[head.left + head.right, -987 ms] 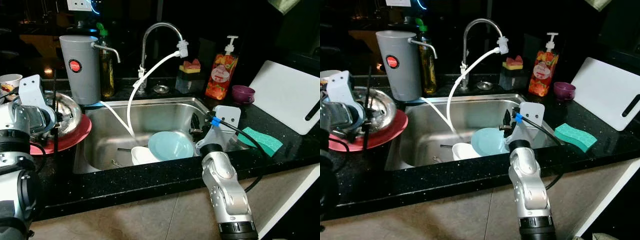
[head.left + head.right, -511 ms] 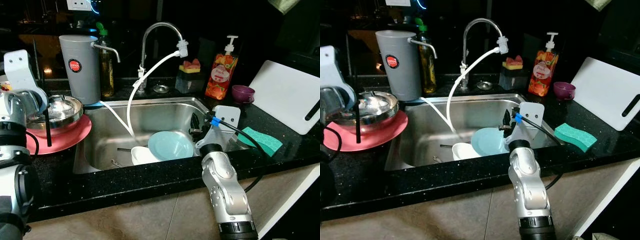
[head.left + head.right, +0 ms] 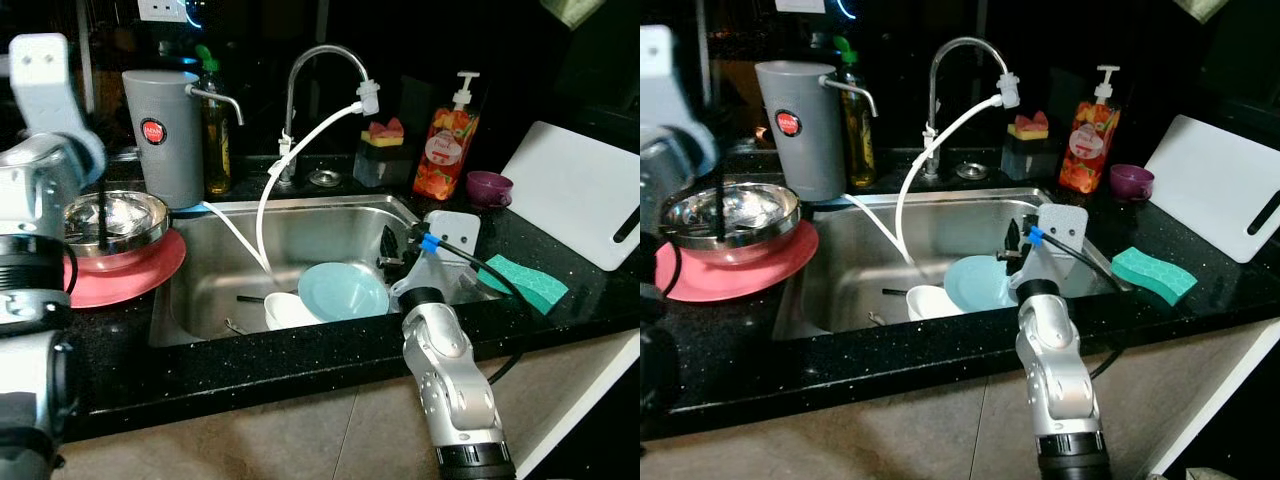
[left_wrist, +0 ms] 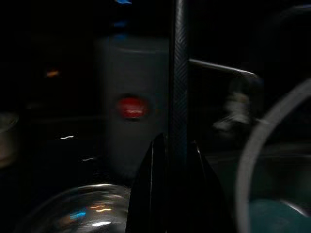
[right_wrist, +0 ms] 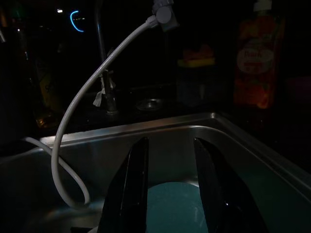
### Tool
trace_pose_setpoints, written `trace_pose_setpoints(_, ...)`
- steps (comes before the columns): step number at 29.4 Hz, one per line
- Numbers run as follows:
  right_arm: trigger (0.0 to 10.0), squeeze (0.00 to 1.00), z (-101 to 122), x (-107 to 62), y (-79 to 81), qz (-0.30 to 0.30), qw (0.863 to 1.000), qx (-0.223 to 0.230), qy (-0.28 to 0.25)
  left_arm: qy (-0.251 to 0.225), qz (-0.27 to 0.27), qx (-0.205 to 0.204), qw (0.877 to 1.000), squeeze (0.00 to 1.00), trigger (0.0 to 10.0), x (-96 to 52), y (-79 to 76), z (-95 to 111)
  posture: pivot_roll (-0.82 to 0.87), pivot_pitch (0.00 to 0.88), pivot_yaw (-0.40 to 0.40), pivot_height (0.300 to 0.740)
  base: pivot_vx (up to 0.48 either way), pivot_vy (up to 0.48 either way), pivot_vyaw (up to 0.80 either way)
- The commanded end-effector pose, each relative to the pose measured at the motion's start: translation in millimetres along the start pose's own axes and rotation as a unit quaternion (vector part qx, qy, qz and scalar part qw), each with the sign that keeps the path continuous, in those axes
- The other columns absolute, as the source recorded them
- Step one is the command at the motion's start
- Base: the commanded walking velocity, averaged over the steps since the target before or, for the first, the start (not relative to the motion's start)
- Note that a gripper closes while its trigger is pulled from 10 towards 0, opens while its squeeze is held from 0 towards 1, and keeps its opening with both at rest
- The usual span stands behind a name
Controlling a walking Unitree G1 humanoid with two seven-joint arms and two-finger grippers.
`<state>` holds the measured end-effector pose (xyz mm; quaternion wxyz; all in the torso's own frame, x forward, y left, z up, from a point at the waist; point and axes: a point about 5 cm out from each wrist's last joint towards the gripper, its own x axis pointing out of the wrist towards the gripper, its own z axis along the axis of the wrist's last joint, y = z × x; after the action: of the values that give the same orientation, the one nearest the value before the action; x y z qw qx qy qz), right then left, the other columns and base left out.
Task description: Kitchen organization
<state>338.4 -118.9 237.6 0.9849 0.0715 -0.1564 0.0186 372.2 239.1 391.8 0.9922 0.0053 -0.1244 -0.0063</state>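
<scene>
1. Inside the sink (image 3: 330, 222), one light blue bowl (image 3: 343, 290) and one white cup (image 3: 285, 310) are counted; one steel bowl (image 3: 112, 217) is seen on one red plate (image 3: 140, 275) on the worktop (image 3: 250, 365).
2. Beside the sink's right edge, the right gripper (image 5: 170, 184) is held parted and empty above the blue bowl.
3. From the left wrist, the left gripper (image 4: 171, 160) is seen with fingers together, over the steel bowl.

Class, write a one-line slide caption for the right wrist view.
Open right gripper poised above a light blue bowl in the steel sink, white hose curving down from the tap.
</scene>
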Motion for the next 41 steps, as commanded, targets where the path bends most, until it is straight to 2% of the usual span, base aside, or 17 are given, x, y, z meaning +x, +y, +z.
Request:
trace_pose_setpoints(1,10.0,0.0,0.5,1.5,-1.1,-0.001,1.0,0.002,0.0,-0.01,-0.041,0.003,0.999,0.0,10.0,-1.2,-16.0,-7.9,0.12,0.038,-0.074,0.74,0.0,0.0,0.0)
trace_pose_setpoints(3,10.0,0.0,1.6,1.4,-1.2,-0.001,1.0,0.002,-0.002,-0.024,-0.068,0.005,0.997,0.0,10.0,-2.3,-28.9,-15.7,0.12,0.038,-0.074,0.74,0.0,0.0,0.0)
trace_pose_setpoints(7,10.0,0.0,7.4,3.1,-1.9,0.0,1.0,0.001,-0.011,-0.016,-0.123,0.002,0.992,0.0,10.0,-1.3,-57.4,-48.8,0.1,0.026,-0.075,0.74,0.0,0.0,0.0)
trace_pose_setpoints(12,10.0,0.0,18.0,4.2,1.0,0.018,1.0,0.005,-0.025,0.006,-0.147,0.038,0.988,0.0,10.0,-0.2,-67.9,-70.7,0.09,0.02,-0.074,0.74,0.0,0.0,0.0)
trace_pose_setpoints(14,10.0,0.0,23.1,3.6,6.6,0.062,0.997,0.03,-0.022,0.0,-0.183,0.061,0.981,0.0,10.0,-3.2,-74.6,-73.3,0.09,0.02,-0.074,0.74,0.0,0.0,0.0)
trace_pose_setpoints(15,10.0,0.0,25.5,1.7,12.9,0.102,0.991,0.08,-0.012,-0.006,-0.208,0.067,0.976,0.0,10.0,-5.5,-78.6,-75.1,0.08,0.012,-0.068,0.74,0.0,0.0,0.0)
trace_pose_setpoints(17,10.0,0.0,31.1,-2.8,23.7,0.162,0.975,0.152,-0.006,-0.013,-0.257,0.063,0.964,0.0,10.0,-10.8,-86.1,-78.8,0.08,0.012,-0.068,0.74,0.0,0.0,0.0)
trace_pose_setpoints(18,10.0,0.0,31.1,-2.8,23.7,0.162,0.975,0.152,-0.006,-0.013,-0.257,0.063,0.964,0.0,10.0,-10.8,-86.1,-78.8,0.08,0.012,-0.068,0.74,0.0,0.0,0.0)
trace_pose_setpoints(20,10.0,0.0,35.4,-7.4,33.1,0.21,0.958,0.196,-0.002,-0.014,-0.291,0.059,0.955,0.0,10.0,-14.6,-91.5,-81.6,0.08,0.009,-0.067,0.74,0.0,0.0,0.0)
trace_pose_setpoints(21,10.0,0.0,35.4,-7.4,33.1,0.21,0.958,0.196,-0.002,-0.014,-0.291,0.059,0.955,0.0,10.0,-14.6,-91.5,-81.6,0.08,0.009,-0.067,0.74,0.0,0.0,0.0)
trace_pose_setpoints(24,10.0,0.0,39.8,-12.1,46.9,0.262,0.938,0.228,-0.002,-0.016,-0.36,0.037,0.932,0.0,10.0,-20.7,-101.6,-83.6,0.08,0.009,-0.067,0.74,0.0,0.0,0.0)
trace_pose_setpoints(25,10.0,0.0,40.1,-12.1,49.9,0.268,0.933,0.241,0.002,-0.012,-0.374,0.04,0.927,0.0,10.0,-21.3,-103.7,-84.8,0.07,0.011,-0.067,0.74,0.0,0.0,0.0)
trace_pose_setpoints(26,10.0,0.0,40.1,-12.1,49.9,0.268,0.933,0.241,0.002,-0.012,-0.374,0.04,0.927,0.0,10.0,-21.3,-103.7,-84.8,0.07,0.011,-0.067,0.74,0.0,0.0,0.0)
trace_pose_setpoints(28,10.0,0.0,42.3,-8.2,52.6,0.267,0.921,0.282,0.008,-0.007,-0.391,0.052,0.919,0.0,10.0,-21.7,-106.0,-87.2,0.07,0.016,-0.067,0.74,0.0,0.0,0.0)
trace_pose_setpoints(31,10.0,0.0,46.7,-1.6,55.4,0.274,0.91,0.311,0.013,-0.001,-0.418,0.064,0.906,0.0,10.0,-22.2,-108.9,-90.0,0.08,0.026,-0.068,0.74,0.0,0.0,0.0)
trace_pose_setpoints(36,10.0,0.0,38.8,9.3,61.5,0.278,0.899,0.336,0.039,0.015,-0.423,0.1,0.901,0.0,10.0,-18.3,-112.8,-96.5,0.09,0.045,-0.069,0.74,0.0,0.0,0.0)
trace_pose_setpoints(41,10.0,0.0,31.3,17.0,63.8,0.268,0.894,0.354,0.059,0.016,-0.427,0.096,0.899,0.0,10.0,-15.7,-116.4,-94.6,0.1,0.069,-0.07,0.74,0.0,0.0,0.0)
